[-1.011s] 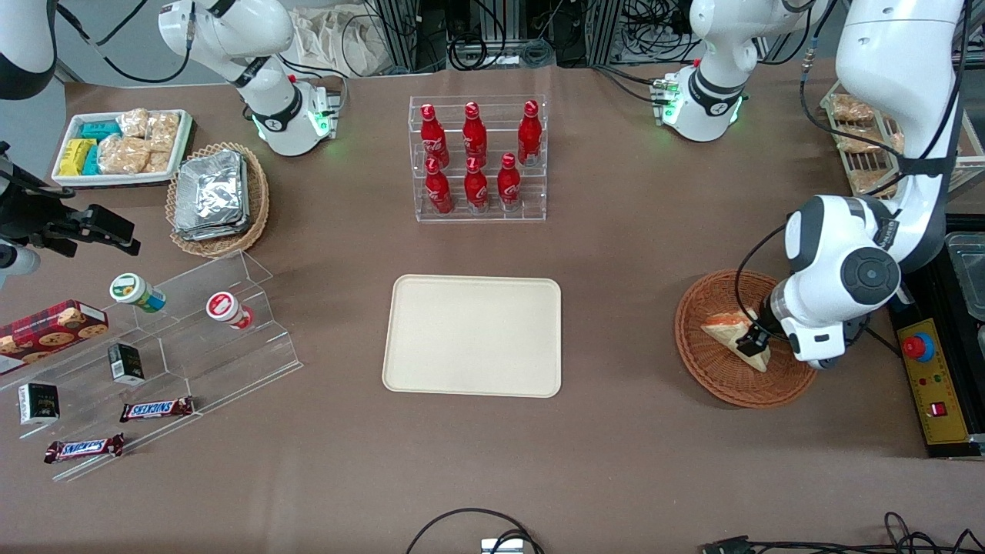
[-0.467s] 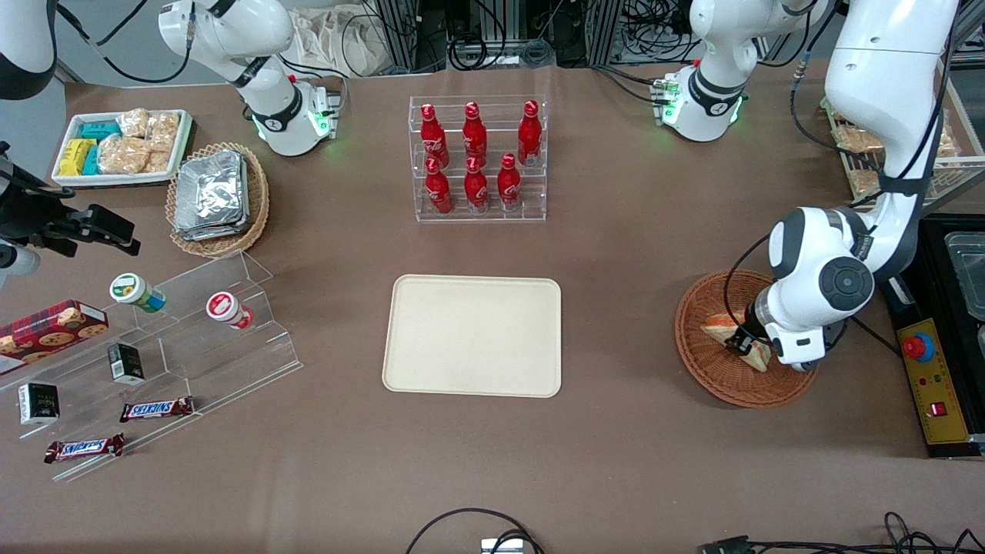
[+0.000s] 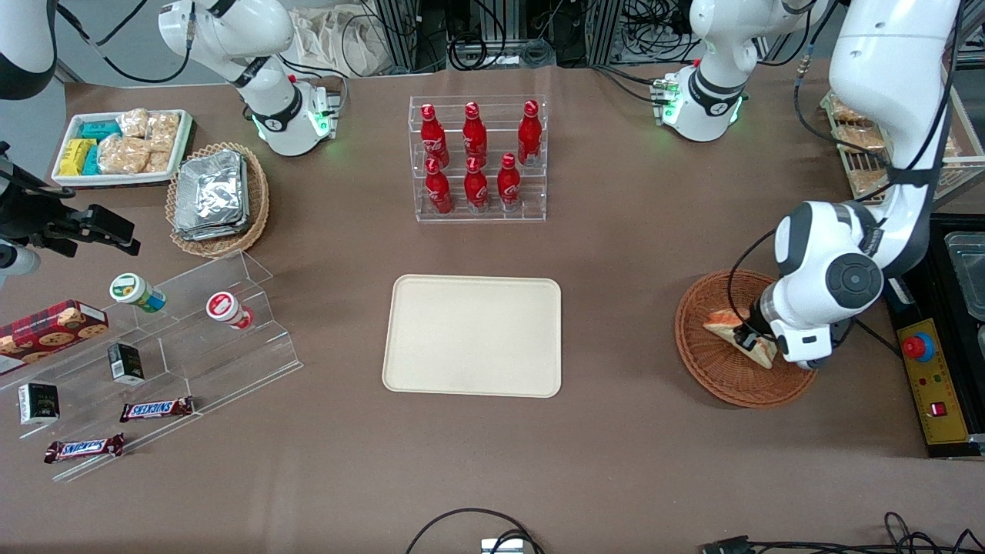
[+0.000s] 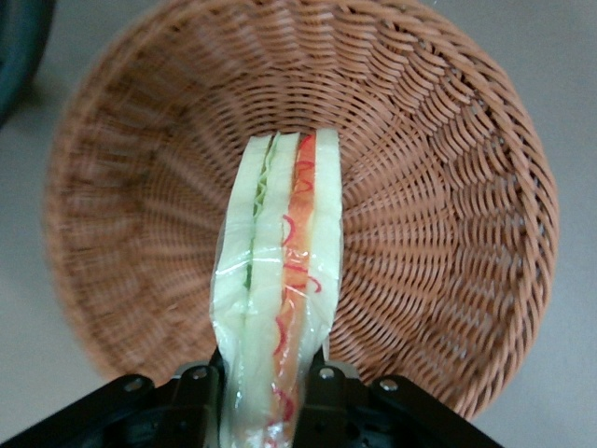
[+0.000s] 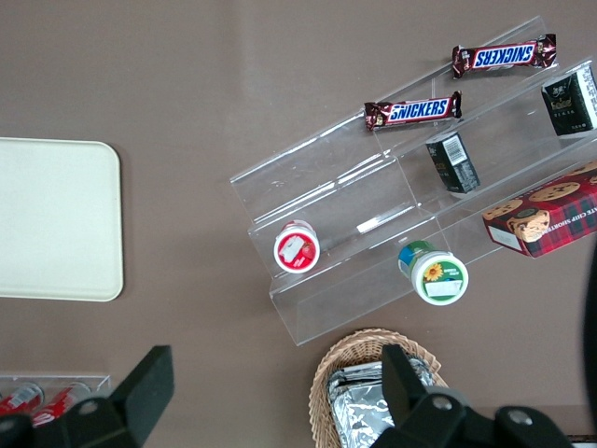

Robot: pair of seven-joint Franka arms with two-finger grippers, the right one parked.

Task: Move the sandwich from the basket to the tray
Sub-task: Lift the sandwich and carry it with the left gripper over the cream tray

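The sandwich (image 4: 280,280), a wrapped wedge of white bread with green and red-orange layers, stands on edge between my gripper's (image 4: 264,383) black fingers, which are closing on it. The front view has the sandwich (image 3: 729,327) in the reddish-brown wicker basket (image 3: 712,369) at the working arm's end of the table, with the gripper (image 3: 748,336) on its end nearest the arm. The basket (image 4: 438,168) fills the wrist view below the sandwich. The cream-beige tray (image 3: 472,335) lies flat at the table's middle with nothing on it, well apart from the basket.
A clear rack of red bottles (image 3: 477,158) stands farther from the front camera than the tray. Toward the parked arm's end are a clear stepped stand (image 3: 192,338) with snacks, a tan basket of foil packs (image 3: 215,196) and a white tray of packets (image 3: 119,146).
The arm's wrist shifted slightly toward the parked arm's end and back. The sandwich still rests in the basket, and the gripper, open before, has come down and is closing on it.
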